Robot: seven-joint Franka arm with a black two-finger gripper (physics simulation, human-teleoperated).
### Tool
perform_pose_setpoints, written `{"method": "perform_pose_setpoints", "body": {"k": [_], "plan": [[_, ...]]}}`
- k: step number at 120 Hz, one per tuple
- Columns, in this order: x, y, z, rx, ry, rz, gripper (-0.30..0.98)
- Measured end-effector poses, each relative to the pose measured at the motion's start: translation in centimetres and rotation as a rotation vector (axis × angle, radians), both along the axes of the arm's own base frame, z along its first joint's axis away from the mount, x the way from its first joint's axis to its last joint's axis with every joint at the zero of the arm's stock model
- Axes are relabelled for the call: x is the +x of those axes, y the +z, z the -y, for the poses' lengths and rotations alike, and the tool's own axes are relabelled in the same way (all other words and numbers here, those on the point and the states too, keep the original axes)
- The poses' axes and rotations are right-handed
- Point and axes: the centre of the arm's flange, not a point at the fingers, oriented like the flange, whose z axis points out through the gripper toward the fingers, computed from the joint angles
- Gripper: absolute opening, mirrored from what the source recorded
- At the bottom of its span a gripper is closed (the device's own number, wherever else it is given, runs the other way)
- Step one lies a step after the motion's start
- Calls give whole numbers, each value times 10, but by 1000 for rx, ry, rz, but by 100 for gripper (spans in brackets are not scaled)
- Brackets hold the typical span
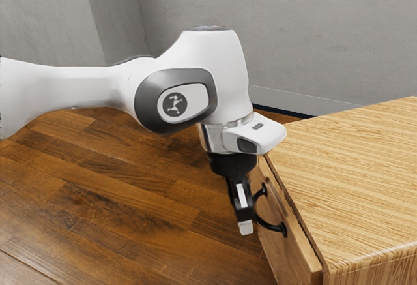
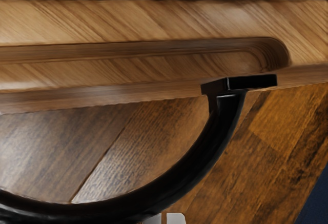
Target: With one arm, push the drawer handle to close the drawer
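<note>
The black gripper point(image 1: 245, 225) points down just outside the wooden drawer front point(image 1: 291, 257), its tips beside the black curved handle point(image 1: 268, 224). Its fingers look drawn together, with nothing seen between them. In the wrist view the handle point(image 2: 202, 157) arcs out from the drawer front point(image 2: 154, 21), and the pale fingertips of the gripper point(image 2: 164, 219) meet the picture's lower edge by the handle's outer side. Whether they touch it, I cannot tell. A narrow dark gap separates the drawer front from the cabinet, so the drawer stands slightly open.
The cabinet's broad wooden top point(image 1: 358, 167) reaches across the exterior view's right side. Brown plank flooring point(image 1: 117, 194) lies below the arm, and a grey wall point(image 1: 326, 37) rises behind.
</note>
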Motion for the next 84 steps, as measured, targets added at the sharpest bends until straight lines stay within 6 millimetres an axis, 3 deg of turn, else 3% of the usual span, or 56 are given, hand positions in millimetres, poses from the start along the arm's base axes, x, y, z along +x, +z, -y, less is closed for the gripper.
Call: {"method": "perform_pose_setpoints", "body": {"k": [29, 40, 48, 57, 60, 66, 70, 76, 84], "plan": [[20, 9, 8, -29, -6, 26, -5], [51, 4, -24, -22, 65, 37, -8], [70, 16, -55, -31, 135, 66, -9], [74, 52, -90, -29, 207, 141, -10], [59, 68, -80, -30, 186, 171, -10], [9, 98, -38, -34, 84, 221, -10], [-7, 117, -32, -35, 59, 237, -10], [-15, 143, -38, -18, 50, 253, -10], [-12, 178, -69, 22, 79, 256, 5]]}}
